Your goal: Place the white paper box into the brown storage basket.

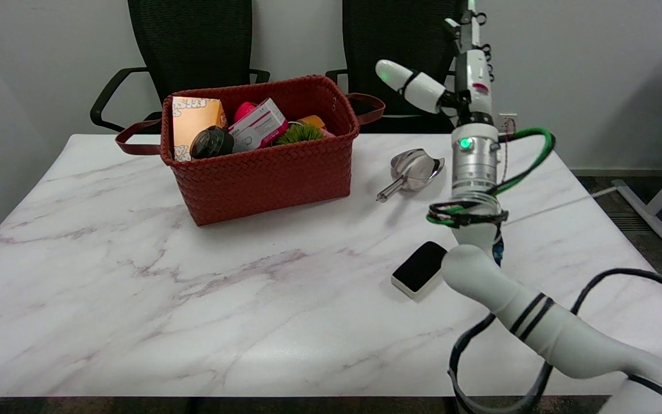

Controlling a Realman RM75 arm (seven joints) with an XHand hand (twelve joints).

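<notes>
Head view shows the right hand raised above the table, fingers apart, holding nothing. White paper box sits inside the brown storage basket.

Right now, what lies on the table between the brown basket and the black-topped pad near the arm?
In the head view, only bare marble lies between the brown basket and the black-topped pad. The metal scoop sits off to the side.
</notes>
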